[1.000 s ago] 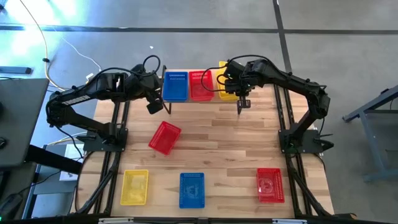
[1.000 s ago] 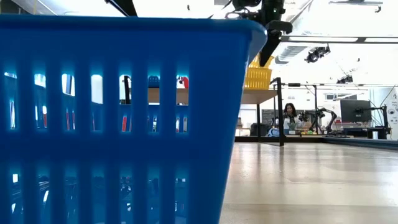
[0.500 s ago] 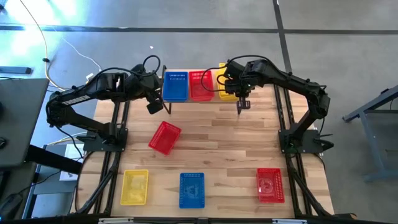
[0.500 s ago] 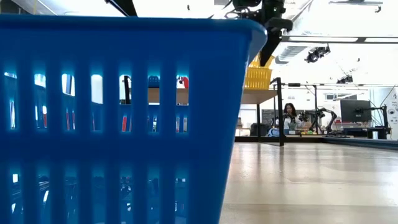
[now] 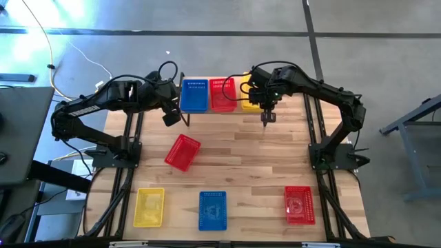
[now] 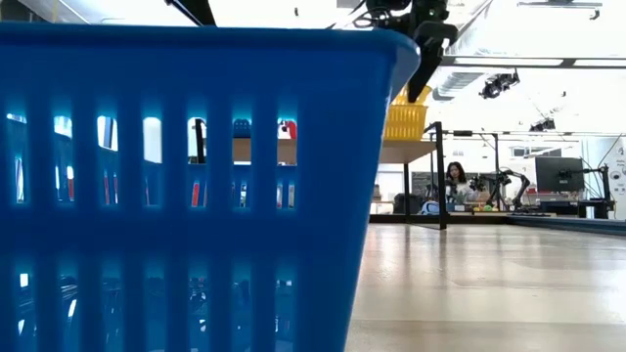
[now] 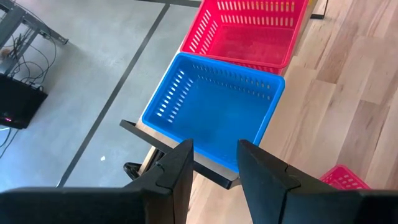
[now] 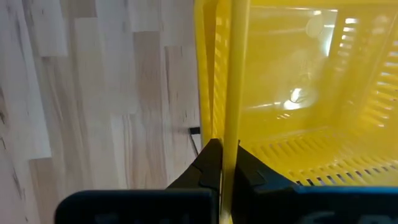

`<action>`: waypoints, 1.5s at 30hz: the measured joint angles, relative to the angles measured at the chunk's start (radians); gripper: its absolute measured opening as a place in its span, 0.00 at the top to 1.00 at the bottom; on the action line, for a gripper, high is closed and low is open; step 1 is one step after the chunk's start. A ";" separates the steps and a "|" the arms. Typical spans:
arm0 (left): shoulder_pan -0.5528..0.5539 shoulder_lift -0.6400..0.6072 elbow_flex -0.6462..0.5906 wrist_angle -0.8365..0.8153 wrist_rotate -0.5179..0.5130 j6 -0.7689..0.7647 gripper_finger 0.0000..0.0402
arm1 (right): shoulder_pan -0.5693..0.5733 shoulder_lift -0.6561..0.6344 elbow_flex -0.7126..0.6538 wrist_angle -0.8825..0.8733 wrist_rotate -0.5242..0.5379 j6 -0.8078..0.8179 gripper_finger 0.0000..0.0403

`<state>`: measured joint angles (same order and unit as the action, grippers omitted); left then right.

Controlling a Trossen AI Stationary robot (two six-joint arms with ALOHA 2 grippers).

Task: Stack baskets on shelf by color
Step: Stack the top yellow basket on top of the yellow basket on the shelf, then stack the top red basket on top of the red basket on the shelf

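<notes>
Right fingers pinch yellow basket rim; at least eight baskets visible.

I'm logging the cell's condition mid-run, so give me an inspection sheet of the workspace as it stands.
Surface: light-wood table, bare between the baskets.
Job's things: shelf at the far edge carries a blue basket, a red basket and two yellow baskets, one in the other. On the table lie a tilted red basket, and at the near edge a third yellow, second blue and third red.
Clutter: nothing seen.
Grippers: left gripper open, empty, beside the shelf's blue basket; right gripper shut on the shelf's yellow basket rim.
Cables: loose cables on the floor, off the table.
Surroundings: a person seated far behind.
</notes>
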<state>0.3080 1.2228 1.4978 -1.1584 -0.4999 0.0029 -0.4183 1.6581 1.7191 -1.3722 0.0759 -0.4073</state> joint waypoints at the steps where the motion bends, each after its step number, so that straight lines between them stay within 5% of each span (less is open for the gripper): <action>1: 0.000 0.000 0.000 0.000 0.000 0.000 0.72 | 0.000 0.000 0.000 0.004 0.006 0.005 1.00; 13: 0.000 0.000 0.000 0.000 0.000 -0.003 0.72 | 0.000 0.000 0.000 0.049 0.090 0.029 0.80; 22: 0.000 0.000 0.000 0.000 0.007 -0.003 0.72 | 0.000 -0.008 0.000 0.017 0.004 0.093 0.75; 31: 0.000 0.000 0.000 0.000 0.107 -0.060 0.72 | 0.004 -0.048 0.001 0.030 -0.012 0.187 0.75; 37: -0.009 0.000 -0.005 -0.003 0.265 -0.081 0.72 | 0.040 -0.063 0.002 0.030 -0.023 0.281 0.75; 45: -0.114 0.000 -0.131 -0.006 0.346 -0.101 0.72 | 0.105 -0.063 0.002 0.035 -0.022 0.414 0.75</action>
<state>0.1942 1.2232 1.3672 -1.1639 -0.1535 -0.0977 -0.3137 1.5948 1.7206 -1.3369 0.0536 0.0064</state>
